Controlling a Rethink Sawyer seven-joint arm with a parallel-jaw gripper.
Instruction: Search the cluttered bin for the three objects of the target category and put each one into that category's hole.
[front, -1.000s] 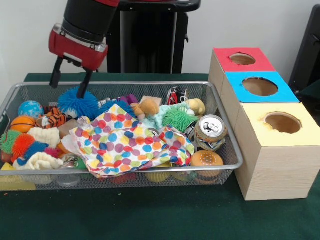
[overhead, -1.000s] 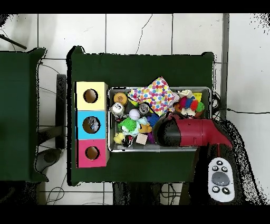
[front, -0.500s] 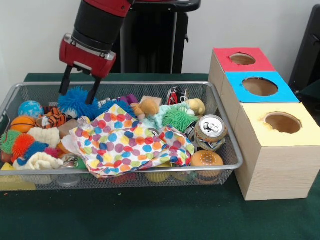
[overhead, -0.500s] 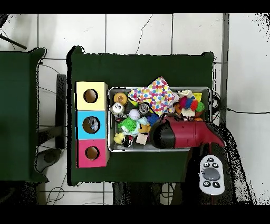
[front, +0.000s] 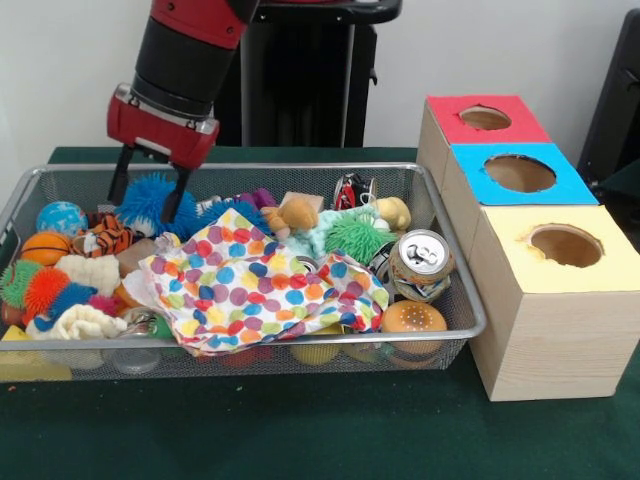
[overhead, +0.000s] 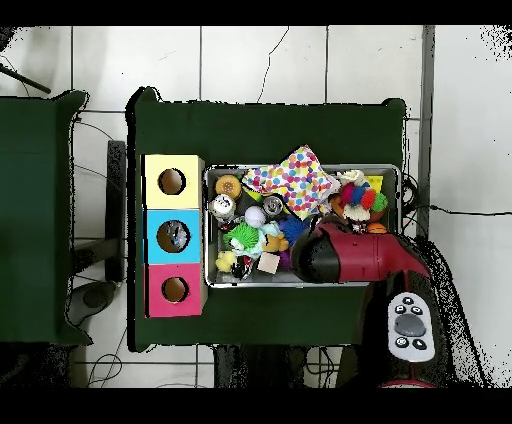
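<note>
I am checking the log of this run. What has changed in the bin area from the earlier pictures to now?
Only the arm moved. The gripper swung toward the picture's right, then came back left and lower, and its open fingers now straddle the blue spiky ball at the wire bin's far side. Nothing was gripped or released. The ball, the polka-dot cloth, the can and the three boxes stayed as they were.
</note>
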